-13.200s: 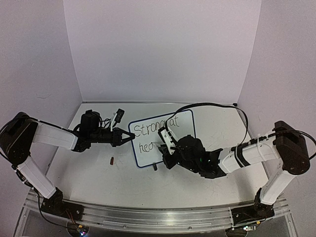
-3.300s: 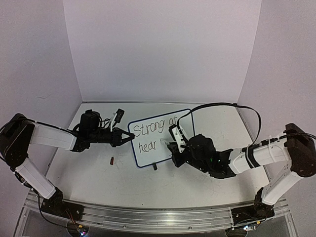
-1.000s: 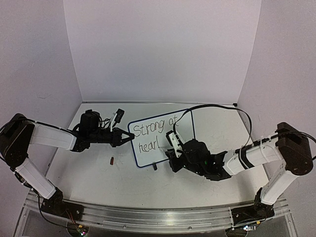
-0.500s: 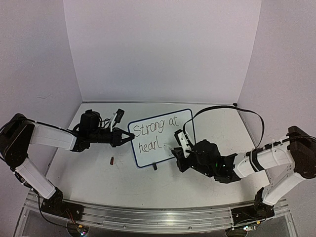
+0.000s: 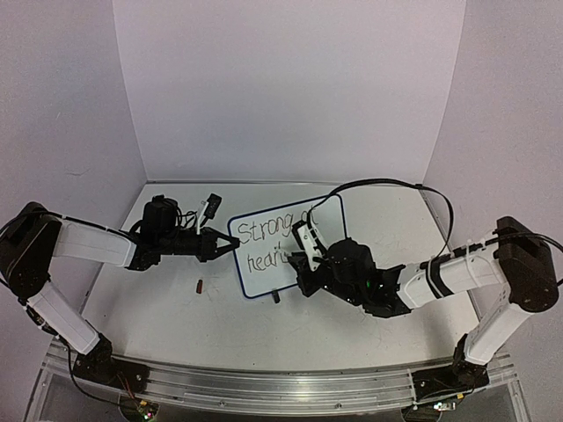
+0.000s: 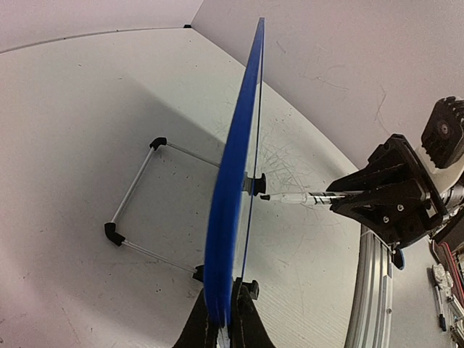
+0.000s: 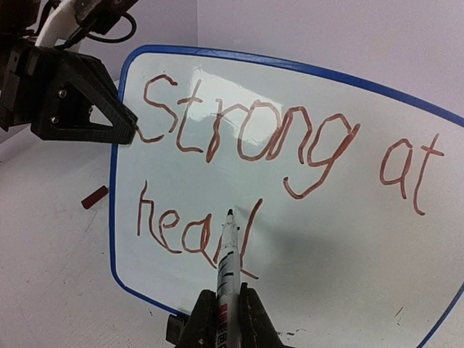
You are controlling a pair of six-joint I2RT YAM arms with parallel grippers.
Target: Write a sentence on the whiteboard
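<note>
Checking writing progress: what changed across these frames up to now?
The second line of the sentence grew from its first letters to "hear" plus a tall stroke. The right gripper, shut on the marker, swung right briefly and has come back left to that stroke. The left gripper stayed clamped on the whiteboard at its left edge; the board has not moved.

The whole table (image 5: 158, 308) is taken in by a fixed camera set high above and behind the robot and tilted down and forward, so that both arms and the whiteboard (image 5: 264, 277) are seen from well away. The left wrist view is set low and very close against the board's left rim, so the board is seen edge-on and the right gripper (image 6: 333, 201) is caught beyond it. The right wrist view is aimed from close by along the marker (image 7: 227, 261) at the board's written face, and the left gripper (image 7: 129, 135) is shared at its upper left.
</note>
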